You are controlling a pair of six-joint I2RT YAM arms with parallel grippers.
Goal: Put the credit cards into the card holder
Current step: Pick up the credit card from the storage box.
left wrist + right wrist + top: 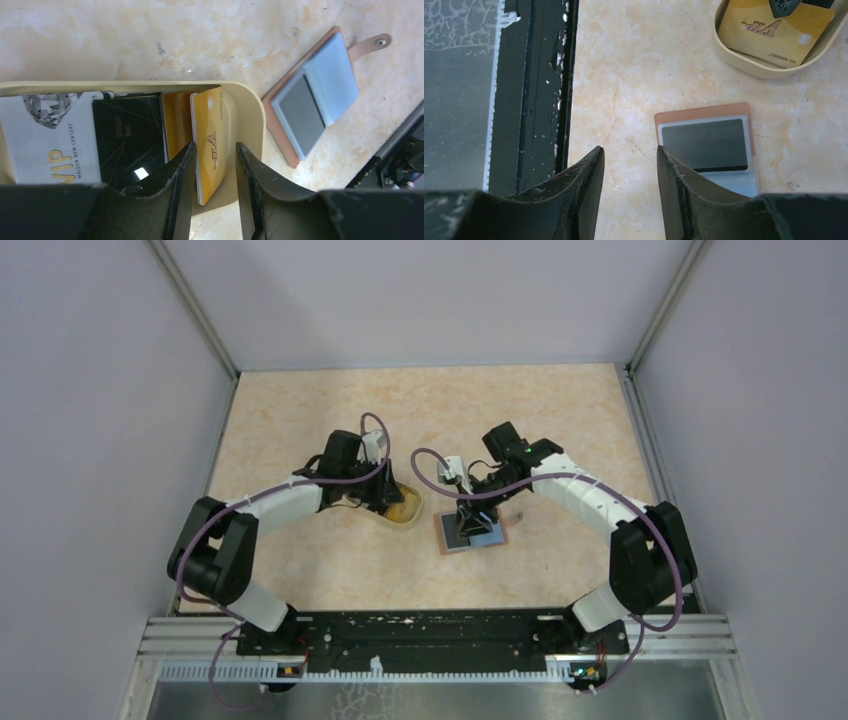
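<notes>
Straddling an orange-yellow plastic card (207,120) upright in the cream plastic tub (250,112) to lift it, my left gripper (215,146) has its fingers apart, not yet pinching, while my right gripper (629,148), also spread, hovers over the open reddish-brown leather card holder (701,109) mid-bench.

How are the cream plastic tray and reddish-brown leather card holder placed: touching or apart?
Apart: right wrist view shows bare table between tray and card holder.

White card (50,135) reads "VIP MAISON NEW CENTURY"; yellow card (764,35) reads "VIP".
</notes>
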